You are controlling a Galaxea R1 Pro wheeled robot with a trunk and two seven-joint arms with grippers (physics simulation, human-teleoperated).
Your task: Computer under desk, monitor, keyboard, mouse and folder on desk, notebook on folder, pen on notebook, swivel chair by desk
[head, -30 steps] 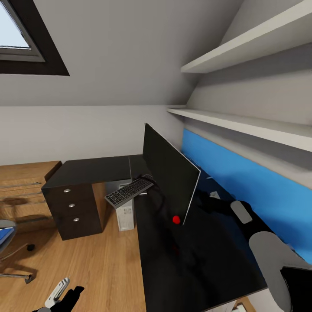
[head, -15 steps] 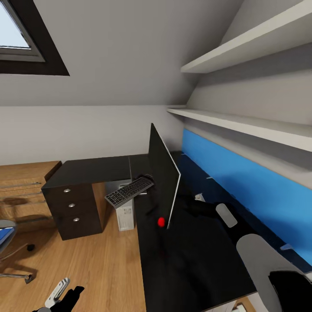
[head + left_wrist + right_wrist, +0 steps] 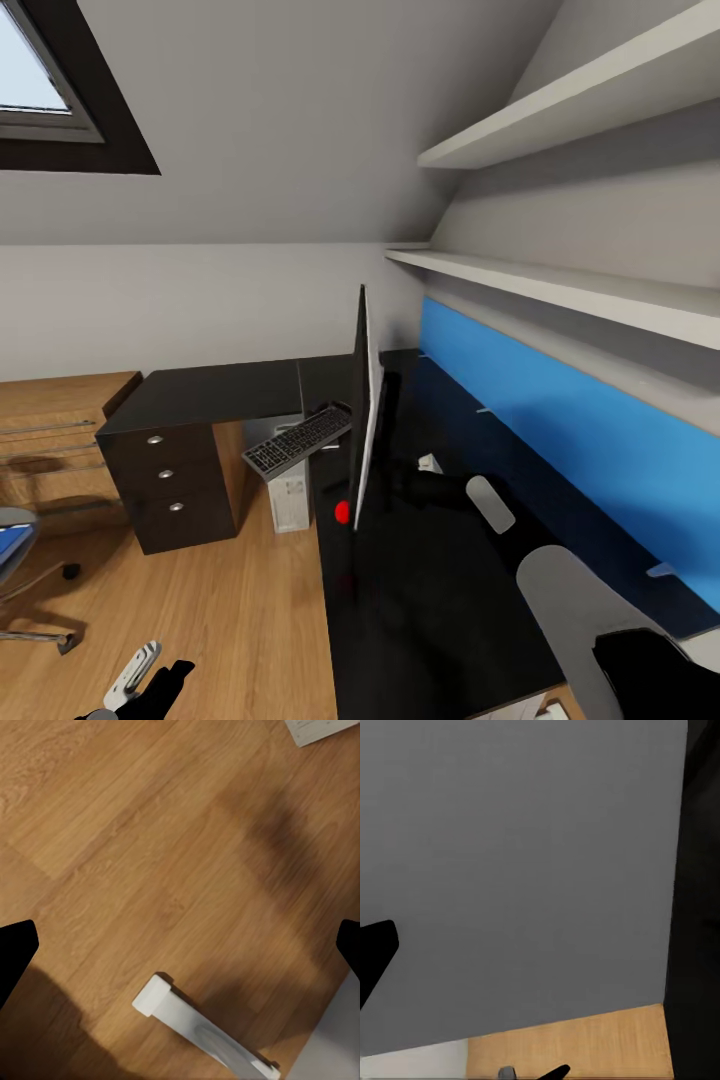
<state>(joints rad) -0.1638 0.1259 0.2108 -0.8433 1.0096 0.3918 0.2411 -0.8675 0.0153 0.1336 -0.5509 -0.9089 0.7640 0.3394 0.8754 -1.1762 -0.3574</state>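
Right arm [image 3: 500, 505] — behind monitor [image 3: 365, 400]

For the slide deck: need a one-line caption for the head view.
Right arm reaches behind the edge-on monitor on the desk; keyboard overhangs the desk edge above the computer.

desk [image 3: 430, 600]: we see bare black top near us, open to reach | monitor [image 3: 362, 400]: edge-on, walls off the middle | keyboard [image 3: 298, 441]: overhangs the desk edge, computer [image 3: 289, 500] below | blue back panel [image 3: 560, 440] and shelves [image 3: 560, 285] close the right side | wood floor [image 3: 200, 620]: open
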